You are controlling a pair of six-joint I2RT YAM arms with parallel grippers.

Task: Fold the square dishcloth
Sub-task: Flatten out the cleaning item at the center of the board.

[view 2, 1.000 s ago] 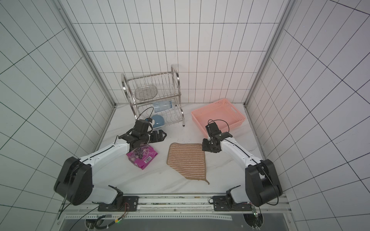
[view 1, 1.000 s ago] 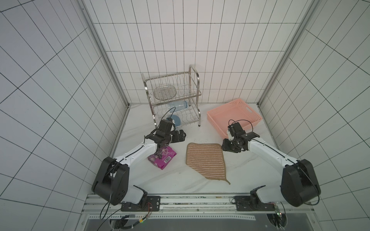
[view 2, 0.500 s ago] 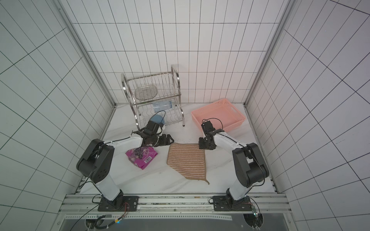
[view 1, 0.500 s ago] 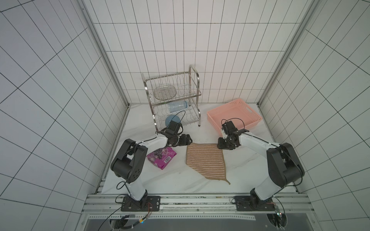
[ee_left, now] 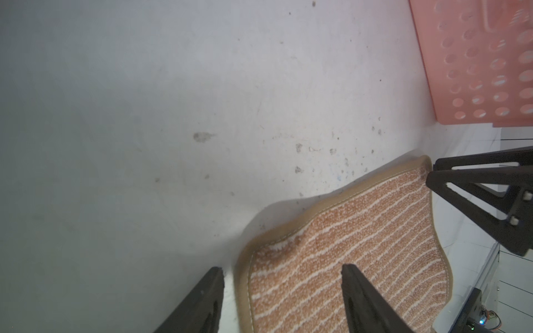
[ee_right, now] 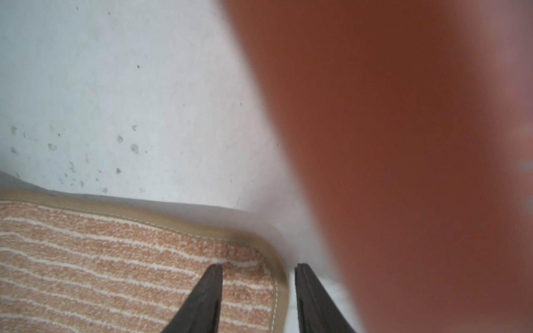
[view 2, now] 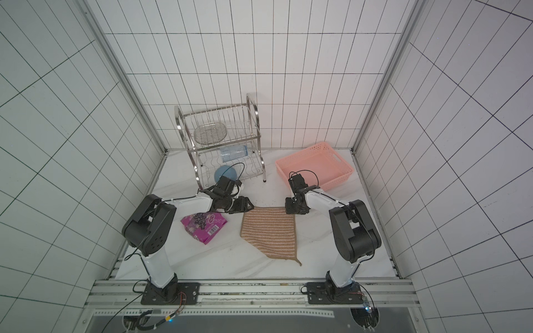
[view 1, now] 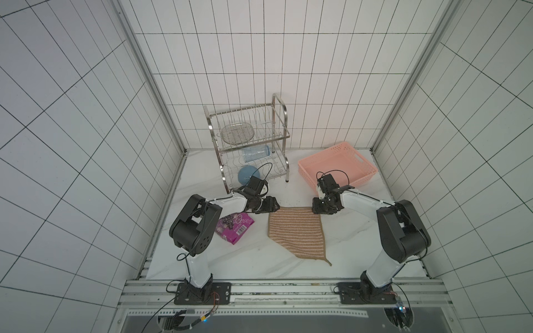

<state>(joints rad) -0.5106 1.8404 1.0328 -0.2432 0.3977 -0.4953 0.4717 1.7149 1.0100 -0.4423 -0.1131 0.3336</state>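
left gripper (ee_left: 281, 268): jaws apart, straddling the far-left corner of the dishcloth (ee_left: 346, 245). one finger is down on bare table (ee_left: 144, 115), the other is over the striped part, w/ the brown hem btwn them. nothing pinched. the hem ripples up a bit there, w/ shadow under it.

right gripper (ee_right: 258, 265): jaws apart too, w/ a narrower gap, straddling the far-right corner hem. one finger is over the stripes, the other is on the table just outside the edge. no grip on the cloth. a big blurred reddish shape fills one side of the right wrist view; it's the pink basket.

in both top views the 2 grippers sit low at the ends of the cloth's far edge, left (view 1: 272, 206) and right (view 1: 320, 209). the dishcloth (view 2: 269, 230) lies spread flat on the table btwn the arms, unfolded, w/ its loop corner pointing toward the robot base.

further out, a magenta snack packet (view 1: 235, 227) lies beside the cloth on the left, apart from it and near the left arm. a pink basket (view 1: 363, 176) sits behind the right gripper. a wire dish rack (view 1: 242, 110) stands at the back behind the left gripper, w/ a clear bottle (view 1: 256, 152) and a blue round thing (view 1: 248, 175) on its lower shelves.
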